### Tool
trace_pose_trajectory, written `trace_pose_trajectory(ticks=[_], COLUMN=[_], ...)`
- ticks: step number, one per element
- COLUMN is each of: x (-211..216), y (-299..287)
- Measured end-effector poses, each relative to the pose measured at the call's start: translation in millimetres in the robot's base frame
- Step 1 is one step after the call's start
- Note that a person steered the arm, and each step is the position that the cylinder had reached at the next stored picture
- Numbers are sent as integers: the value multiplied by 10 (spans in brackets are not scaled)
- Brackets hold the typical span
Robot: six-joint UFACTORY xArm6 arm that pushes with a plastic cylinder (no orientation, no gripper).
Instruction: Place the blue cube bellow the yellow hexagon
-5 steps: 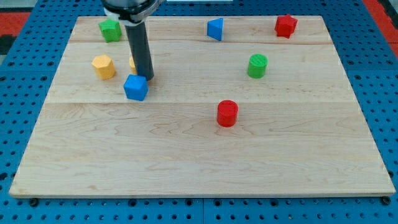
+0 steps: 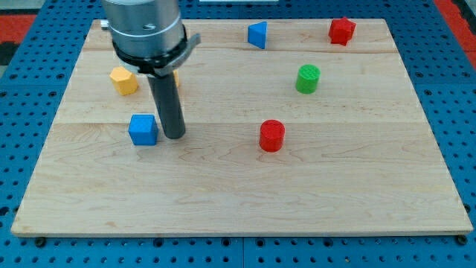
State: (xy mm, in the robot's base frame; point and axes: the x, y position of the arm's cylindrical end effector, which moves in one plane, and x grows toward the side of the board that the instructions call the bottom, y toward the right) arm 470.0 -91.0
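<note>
The blue cube (image 2: 143, 129) sits on the wooden board at the view's left, below and a little right of the yellow hexagon (image 2: 123, 80). My tip (image 2: 175, 136) is on the board right beside the cube's right side, touching or almost touching it. The rod rises from there to the arm's grey head near the view's top. The head hides the board's upper left part, including a second yellow block, of which only a sliver (image 2: 175, 77) shows.
A red cylinder (image 2: 272, 135) stands right of the tip. A green cylinder (image 2: 308, 78) is at the upper right. A blue triangular block (image 2: 257, 34) and a red star-like block (image 2: 341, 30) lie near the top edge. The board (image 2: 238, 201) ends on a blue pegboard.
The blue cube has moved down and to the left, about thirty pixels each way. My tip followed it down the board. The arm's head now covers the green block at the top left.
</note>
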Motion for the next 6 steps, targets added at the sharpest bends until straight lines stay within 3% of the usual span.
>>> trace_pose_trajectory(ticks=[2,4,6], x=[317,-183,87], y=[-331,-1035,-769])
